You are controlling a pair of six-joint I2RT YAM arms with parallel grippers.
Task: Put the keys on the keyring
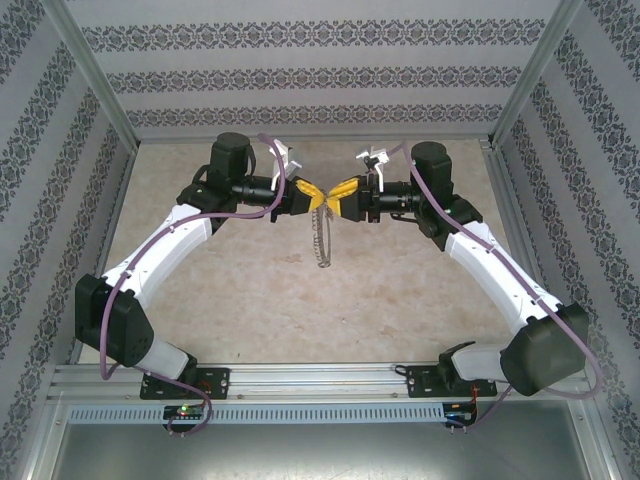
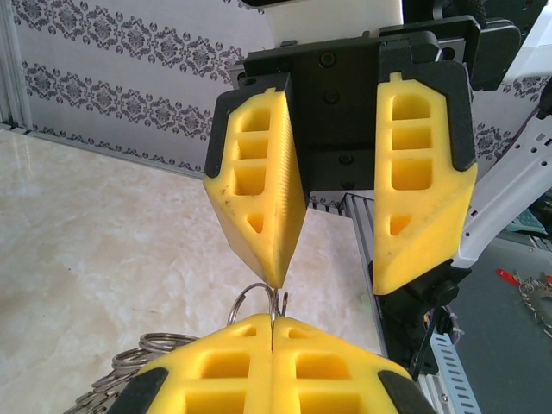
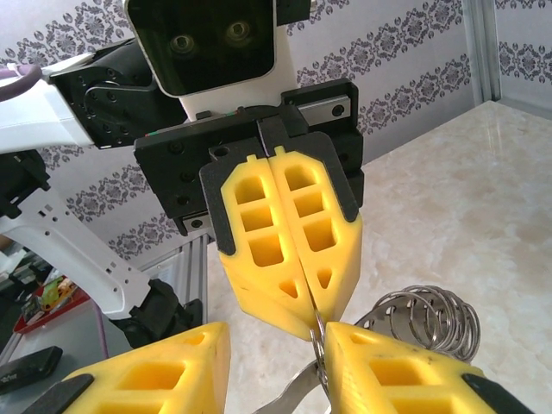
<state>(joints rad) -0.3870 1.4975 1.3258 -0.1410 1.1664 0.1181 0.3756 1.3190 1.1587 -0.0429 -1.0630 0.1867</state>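
High above the table's middle my two grippers meet tip to tip. The left gripper [image 1: 318, 197] is shut on the keyring [image 1: 321, 240], whose chain of small silver rings hangs straight down. In the left wrist view a thin wire loop of the keyring [image 2: 250, 297] rises from between the left gripper's [image 2: 272, 321] closed pads. The right gripper [image 2: 328, 285] stands open, one fingertip touching that loop. The right gripper [image 3: 278, 332] has the keyring [image 3: 427, 315] beside its right finger. A flat silver strip [image 3: 297, 395] hangs below. The keys are hidden.
The marble-patterned tabletop [image 1: 250, 290] lies well below both grippers. Patterned walls [image 1: 320, 75] and aluminium posts [image 1: 95, 75] close in the back and sides. A metal rail [image 1: 320, 380] carrying the arm bases runs along the near edge.
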